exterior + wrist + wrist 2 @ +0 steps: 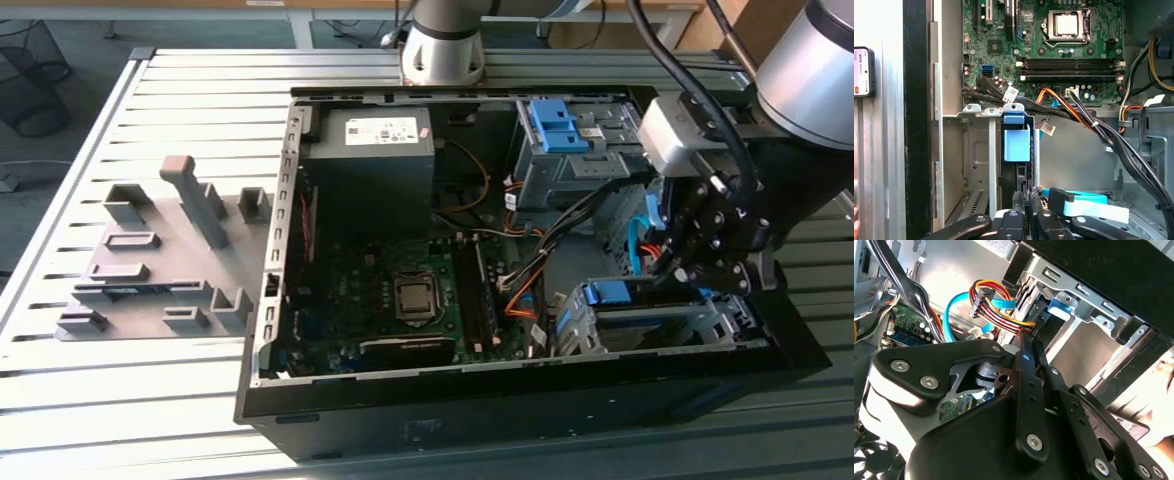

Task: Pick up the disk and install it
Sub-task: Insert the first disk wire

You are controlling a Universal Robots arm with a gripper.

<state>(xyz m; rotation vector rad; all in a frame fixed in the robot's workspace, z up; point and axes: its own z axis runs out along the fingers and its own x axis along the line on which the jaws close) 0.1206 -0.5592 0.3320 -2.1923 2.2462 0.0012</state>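
The disk (625, 293), a drive in a blue plastic bracket, sits edge-up in the metal drive cage (667, 325) at the front corner of the open computer case, on the exterior view's right. In the first wrist view its blue bracket tab (1017, 140) stands between the cage rails (974, 150). My gripper (671, 272) hangs just over the disk's end. Both wrist views show the fingers (1026, 357) pressed together, the gripper (1032, 340) (1026, 196) shut with nothing showing between them. The tips point at the blue tab (1061, 306); contact cannot be told.
Bundled orange, black and blue cables (527, 290) run beside the cage. The case also holds a motherboard (400, 290), a grey power supply box (374, 140) and a second cage with a blue bracket (554, 125). A grey fixture plate (160, 260) lies on the slatted table.
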